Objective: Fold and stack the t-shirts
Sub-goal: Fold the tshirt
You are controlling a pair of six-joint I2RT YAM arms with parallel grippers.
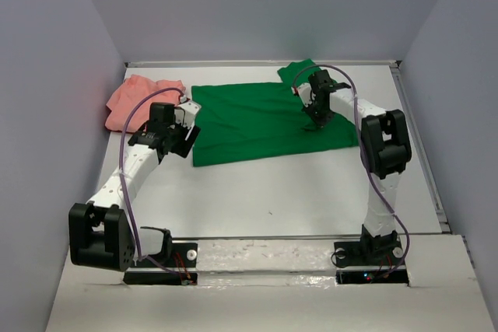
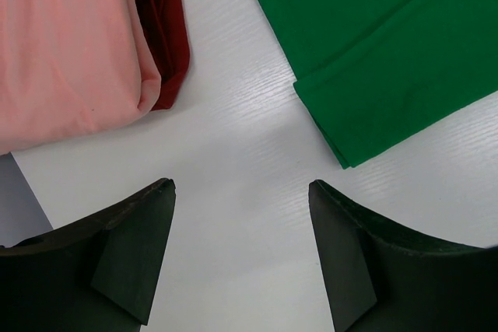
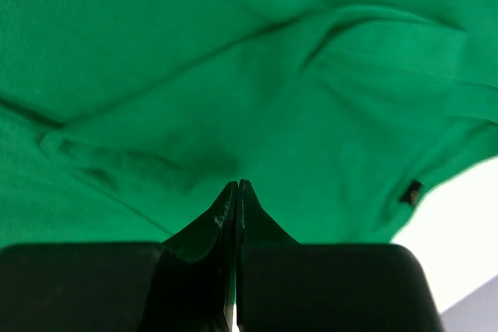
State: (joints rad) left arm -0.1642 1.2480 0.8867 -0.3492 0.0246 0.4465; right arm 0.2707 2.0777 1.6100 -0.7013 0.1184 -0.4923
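bright even overhead light, soft shadows, sharp.

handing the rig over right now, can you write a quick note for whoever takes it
Left hand: open, empty, over bare table between the pink and green shirts.
Right hand: shut, over the green t-shirt towards its far right end.
Green t-shirt: mid-table, partly folded.
Pink t-shirt: far left corner, dark red cloth tucked against it; how neatly folded is unclear.
Left to do: finish folding the green one, then stack.
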